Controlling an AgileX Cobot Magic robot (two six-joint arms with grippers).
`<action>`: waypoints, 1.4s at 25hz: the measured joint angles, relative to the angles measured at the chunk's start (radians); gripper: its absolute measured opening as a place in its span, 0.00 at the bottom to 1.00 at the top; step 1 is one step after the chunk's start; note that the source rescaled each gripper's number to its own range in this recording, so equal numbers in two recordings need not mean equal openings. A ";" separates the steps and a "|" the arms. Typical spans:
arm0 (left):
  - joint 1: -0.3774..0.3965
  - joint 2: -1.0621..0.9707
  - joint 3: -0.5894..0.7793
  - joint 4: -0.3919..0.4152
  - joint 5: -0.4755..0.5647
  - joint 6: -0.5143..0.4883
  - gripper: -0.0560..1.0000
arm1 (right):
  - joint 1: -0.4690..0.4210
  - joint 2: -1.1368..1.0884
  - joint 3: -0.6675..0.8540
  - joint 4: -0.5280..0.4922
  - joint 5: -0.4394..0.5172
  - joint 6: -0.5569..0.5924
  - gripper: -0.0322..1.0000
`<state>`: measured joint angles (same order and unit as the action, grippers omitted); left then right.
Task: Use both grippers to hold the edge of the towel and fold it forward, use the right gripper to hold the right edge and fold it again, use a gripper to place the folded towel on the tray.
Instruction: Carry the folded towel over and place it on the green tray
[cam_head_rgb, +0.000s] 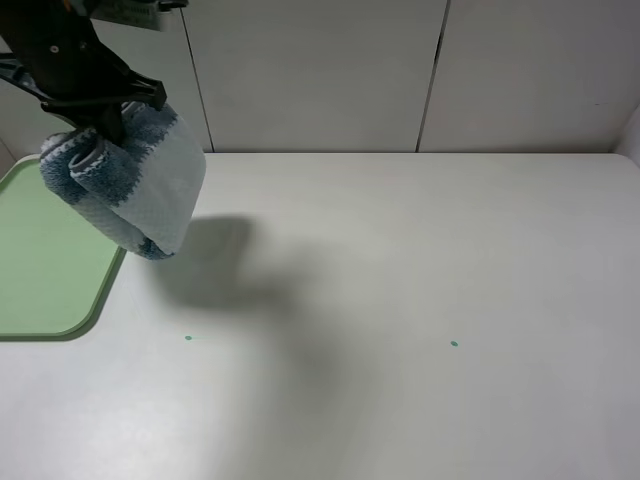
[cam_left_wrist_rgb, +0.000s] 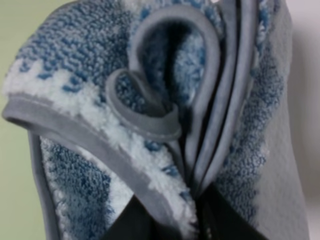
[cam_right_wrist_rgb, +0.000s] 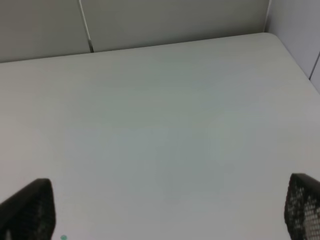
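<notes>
My left tool (cam_head_rgb: 100, 125) is clamped on the folded towel (cam_head_rgb: 135, 180), which hangs in the air at the far left, over the right edge of the tray (cam_head_rgb: 45, 270) and the table (cam_head_rgb: 400, 300) beside it. My right tool (cam_right_wrist_rgb: 165, 215) stands fully apart over bare table, holding nothing.

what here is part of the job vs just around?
Job:
- towel, folded, gripped by left gripper, held in the air
- tray, light green
- right gripper, open, holding nothing

Around:
- white table
- two small green marks
</notes>
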<state>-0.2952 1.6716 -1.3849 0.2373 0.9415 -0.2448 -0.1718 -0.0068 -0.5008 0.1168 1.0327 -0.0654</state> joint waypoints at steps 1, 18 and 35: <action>0.017 0.000 0.000 0.000 0.002 0.014 0.17 | 0.000 0.000 0.000 0.000 0.000 0.000 1.00; 0.350 -0.001 0.139 -0.074 -0.183 0.200 0.16 | 0.000 0.000 0.000 0.000 0.000 0.000 1.00; 0.461 -0.001 0.409 -0.082 -0.581 0.245 0.16 | 0.000 0.000 0.000 0.000 0.000 0.000 1.00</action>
<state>0.1661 1.6705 -0.9763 0.1550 0.3603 0.0000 -0.1718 -0.0068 -0.5008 0.1168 1.0327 -0.0654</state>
